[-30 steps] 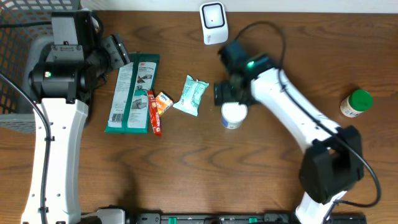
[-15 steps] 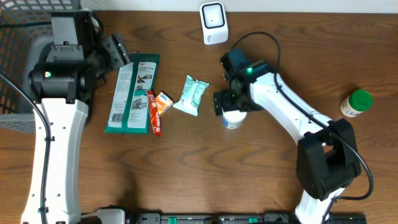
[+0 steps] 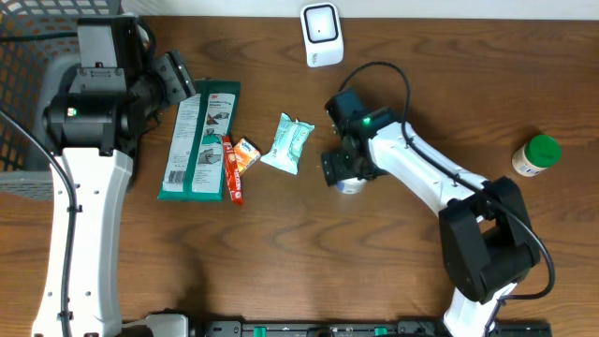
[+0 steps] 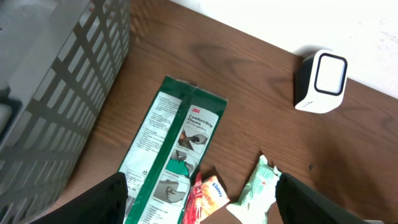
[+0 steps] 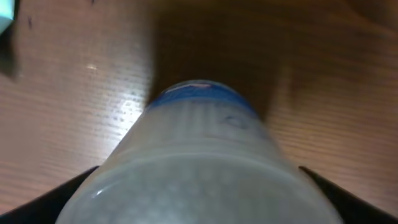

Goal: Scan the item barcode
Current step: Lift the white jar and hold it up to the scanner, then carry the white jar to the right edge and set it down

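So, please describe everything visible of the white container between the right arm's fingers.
It is a round container of whitish, slightly translucent plastic with a blue band at its far end. It rests on the wooden table, right of the pale green packet. The right fingers flank it on both sides; contact cannot be told, nor whether it stands or lies. From overhead the arm hides most of it.

Overhead view: bright, even, sharp; soft shadows. Left wrist view: wall (image 4: 323,18) at 1 o'clock overexposed. Right wrist view: white container (image 5: 199,155) heavily defocused; glare patch on table (image 5: 62,130) at 9 o'clock; dark shadow at 12 o'clock.
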Available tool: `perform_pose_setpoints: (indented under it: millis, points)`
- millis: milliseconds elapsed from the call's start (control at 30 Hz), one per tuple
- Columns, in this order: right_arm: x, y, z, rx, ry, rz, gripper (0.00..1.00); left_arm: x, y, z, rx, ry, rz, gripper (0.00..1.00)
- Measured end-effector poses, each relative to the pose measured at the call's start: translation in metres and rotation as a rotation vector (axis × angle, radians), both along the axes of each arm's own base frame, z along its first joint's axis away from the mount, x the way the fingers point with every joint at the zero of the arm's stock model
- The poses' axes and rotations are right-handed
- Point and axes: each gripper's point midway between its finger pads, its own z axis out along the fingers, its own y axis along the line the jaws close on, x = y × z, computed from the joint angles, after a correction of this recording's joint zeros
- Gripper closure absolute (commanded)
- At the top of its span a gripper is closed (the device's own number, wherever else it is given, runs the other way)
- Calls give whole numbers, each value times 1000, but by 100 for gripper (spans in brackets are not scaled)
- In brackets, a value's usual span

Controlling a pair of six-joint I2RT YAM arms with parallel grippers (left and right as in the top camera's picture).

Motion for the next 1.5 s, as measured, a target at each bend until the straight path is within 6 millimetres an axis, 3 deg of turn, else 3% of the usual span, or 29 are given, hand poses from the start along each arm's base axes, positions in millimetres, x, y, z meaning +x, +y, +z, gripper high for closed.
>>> perform_pose_setpoints:
  millis: [167, 333, 500, 633, 767, 833, 967, 1067, 1300, 1400, 1500]
  points:
    - [1, 1, 0, 3, -4, -2, 22, 0, 0, 0, 0, 0, 0, 23]
    - [-1, 0, 1, 1, 2, 0, 37, 0, 0, 0, 0, 0, 0, 23]
    - [-2, -1, 15, -16, 25, 1, 41, 0, 0, 0, 0, 0, 0, 23]
    - [17, 10, 59, 12, -29, 5, 42, 0, 0, 0, 0, 0, 0, 23]
    - [49, 27, 124, 85, -167, 18, 47, 0, 0, 0, 0, 0, 0, 23]
    - [67, 38, 162, 139, -268, 21, 59, 0, 0, 0, 0, 0, 0, 23]
    - [102, 51, 230, 227, -490, 14, 99, 0, 0, 0, 0, 0, 0, 23]
    - [127, 51, 269, 246, -662, -20, 99, 0, 0, 0, 0, 0, 0, 23]
    - [175, 39, 315, 226, -952, -100, 99, 0, 0, 0, 0, 0, 0, 23]
    - [195, 39, 320, 222, -1030, -104, 99, 0, 0, 0, 0, 0, 0, 23]
    - [222, 41, 304, 212, -1072, -117, 99, 0, 0, 0, 0, -1, 0, 23]
